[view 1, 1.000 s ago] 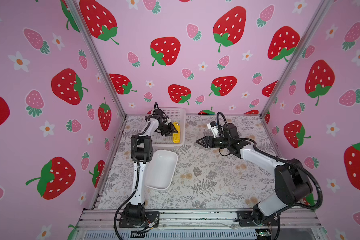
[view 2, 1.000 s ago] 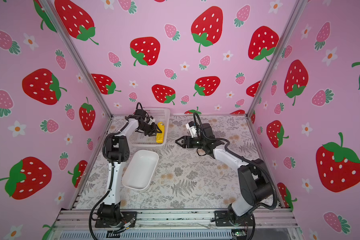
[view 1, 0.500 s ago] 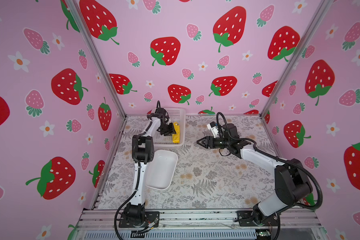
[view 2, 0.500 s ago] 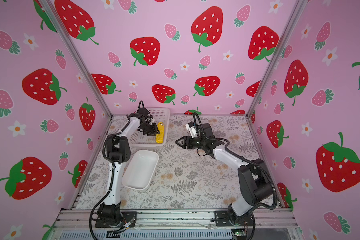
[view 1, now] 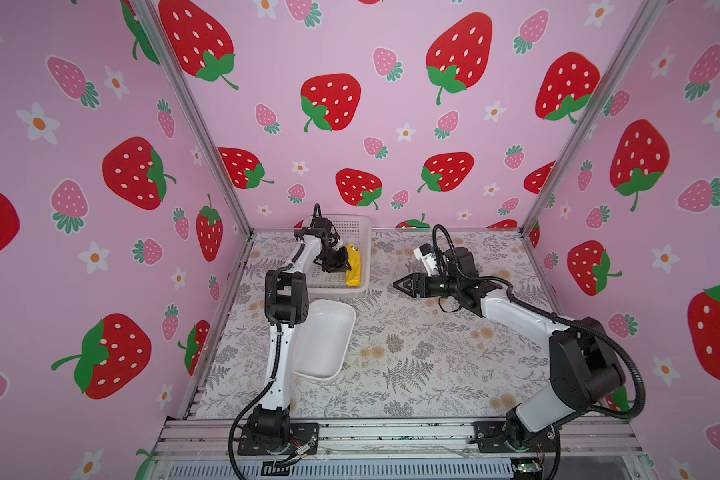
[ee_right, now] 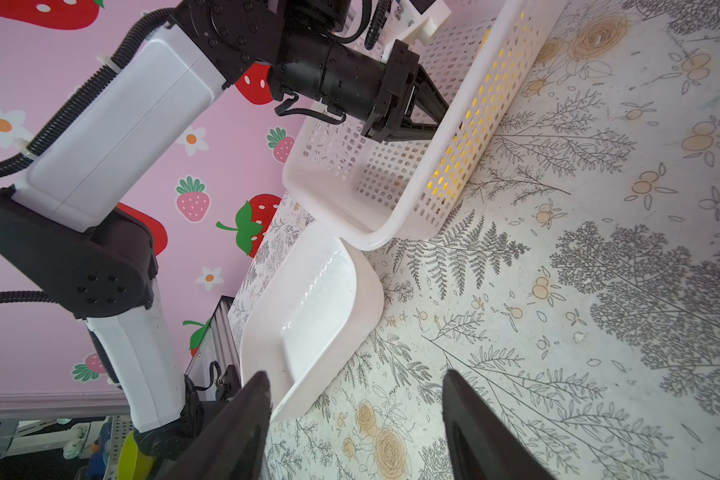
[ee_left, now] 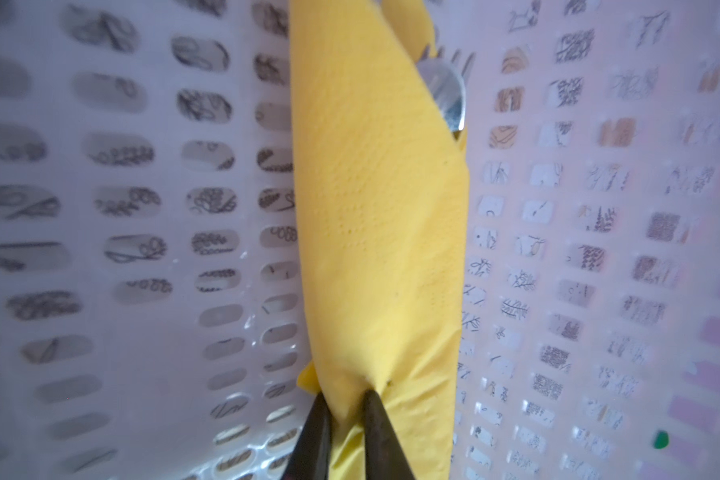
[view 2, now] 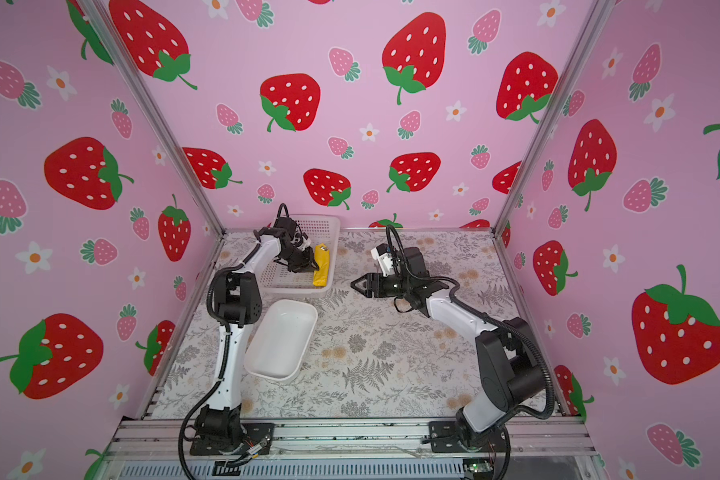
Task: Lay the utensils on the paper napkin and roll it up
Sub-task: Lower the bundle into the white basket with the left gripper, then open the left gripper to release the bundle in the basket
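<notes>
Jaws on outstretched left arm [view 1: 304, 254] pinch rolled napkin [ee_left: 375, 228] in basket [view 1: 352, 226]; right jaws spread.

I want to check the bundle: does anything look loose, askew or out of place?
Slightly. The rolled yellow napkin lies in the white basket with the spoon and fork tips poking out of one end. The left gripper pinches only a small fold at the other end.

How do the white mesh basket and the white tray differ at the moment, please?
The basket has perforated walls; the tray has solid ones. The basket holds the rolled paper napkin with utensils poking out; the tray is empty. The basket sits farther back, the tray nearer the front. Both are white, rounded rectangles on the floral table.
</notes>
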